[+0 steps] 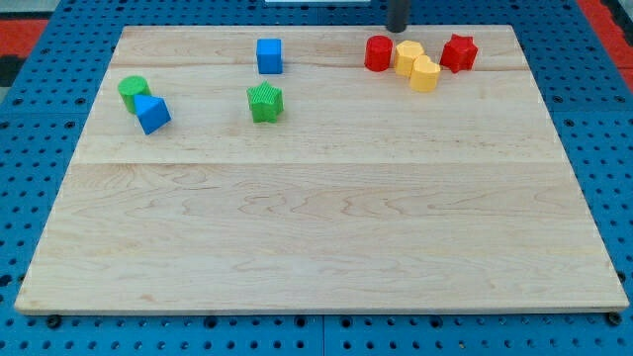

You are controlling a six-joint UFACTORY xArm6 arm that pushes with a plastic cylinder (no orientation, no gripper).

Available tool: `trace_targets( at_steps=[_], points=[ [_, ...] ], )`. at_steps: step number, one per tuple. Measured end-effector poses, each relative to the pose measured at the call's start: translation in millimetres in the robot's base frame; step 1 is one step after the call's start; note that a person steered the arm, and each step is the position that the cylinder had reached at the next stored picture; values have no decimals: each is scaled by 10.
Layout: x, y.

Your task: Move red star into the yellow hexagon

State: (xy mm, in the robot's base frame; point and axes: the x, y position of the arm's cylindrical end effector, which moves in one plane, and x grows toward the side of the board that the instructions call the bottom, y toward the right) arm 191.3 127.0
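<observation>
Red star [459,52] sits near the bench's [316,227] top right edge, touching or just beside two yellow blocks [416,65], with a red cylinder [378,53] on their left. My tip [397,29], a bare rod with nothing to clamp, stands just beyond the yellow pair. Blue cube [269,55], green star [265,102], green cylinder [134,91] and blue block [152,114] lie well apart leftward.

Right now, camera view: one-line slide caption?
My tip sits just beyond the red star and yellow hexagon cluster at the board's top.
</observation>
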Motion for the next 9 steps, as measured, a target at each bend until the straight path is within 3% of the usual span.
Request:
trace_targets(
  at_steps=[2,4,5,6,7,9],
  points=[
    [11,545],
    [73,2050],
    [307,2172],
    [870,1897],
    [1102,1390],
    [569,1285]
  ],
)
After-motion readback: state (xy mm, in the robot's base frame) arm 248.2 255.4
